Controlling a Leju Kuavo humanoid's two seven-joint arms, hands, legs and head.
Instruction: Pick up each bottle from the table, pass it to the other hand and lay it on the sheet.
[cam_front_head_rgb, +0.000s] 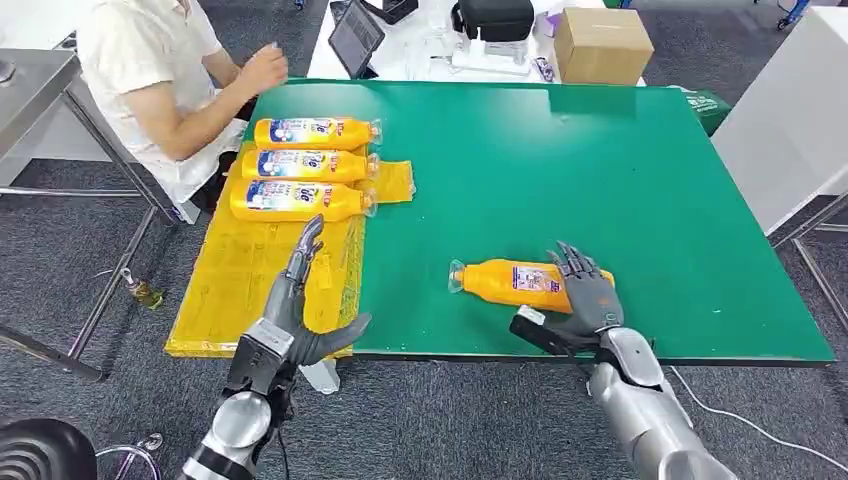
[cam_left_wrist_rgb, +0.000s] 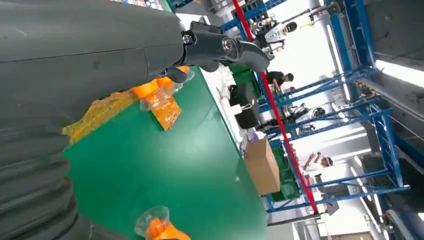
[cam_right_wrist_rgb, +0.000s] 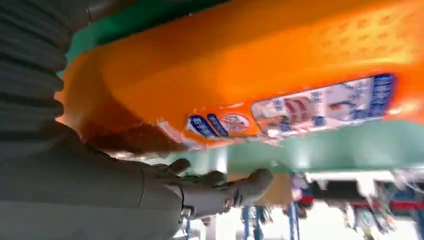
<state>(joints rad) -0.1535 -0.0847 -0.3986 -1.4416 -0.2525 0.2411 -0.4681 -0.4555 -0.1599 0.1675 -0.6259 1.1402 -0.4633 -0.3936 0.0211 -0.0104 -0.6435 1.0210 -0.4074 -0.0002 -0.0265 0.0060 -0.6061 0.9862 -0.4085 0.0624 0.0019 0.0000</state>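
Right robot hand lies over the base end of an orange bottle at about 5 o'clock on the green tabletop; fingers are spread across the bottle, and whether they grip it cannot be told. That bottle lies on its side, cap end toward 9 o'clock, near the front edge. The right wrist view shows its orange body and label close up, thumb beside it. Left robot hand is open and empty, fingers extended toward 12 o'clock over the near part of the yellow sheet. Three orange bottles lie side by side on the sheet's far part at 10 o'clock, caps toward 3 o'clock. A seated person is at 11 o'clock; a cardboard box sits at 1 o'clock.
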